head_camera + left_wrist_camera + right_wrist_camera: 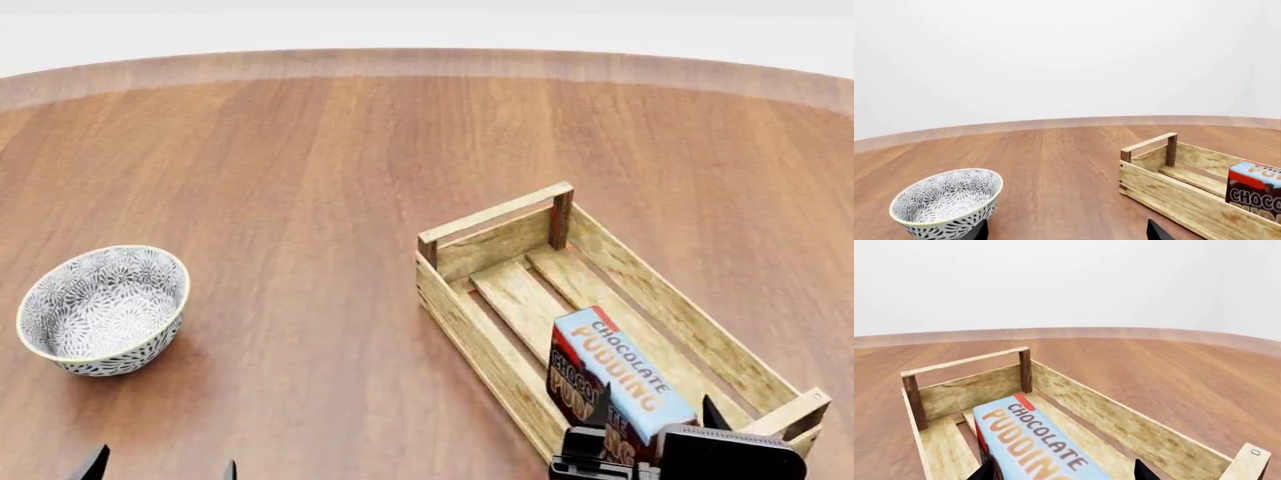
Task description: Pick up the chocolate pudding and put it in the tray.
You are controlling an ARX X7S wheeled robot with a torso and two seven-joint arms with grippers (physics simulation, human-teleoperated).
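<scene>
The chocolate pudding [621, 375] is a light-blue carton with orange lettering and brown sides. It sits inside the tray [461, 300], a light-wood slatted crate, at its near end, face up and rising above the crate's walls. My right gripper [654, 410] is open, its fingers on either side of the carton's near end. In the right wrist view the carton [1034, 440] lies between the fingertips of my right gripper [1065, 472], with a gap on one side, and the crate wall [1121, 420] runs beside it. My left gripper [160, 468] is open and empty near the bowl.
A grey-white patterned bowl [104, 310] stands on the wooden table at the left, also in the left wrist view [947, 202]. The left wrist view shows the crate [1167, 195] with the carton [1254, 192] in it. The table's curved far edge [427, 62] lies beyond.
</scene>
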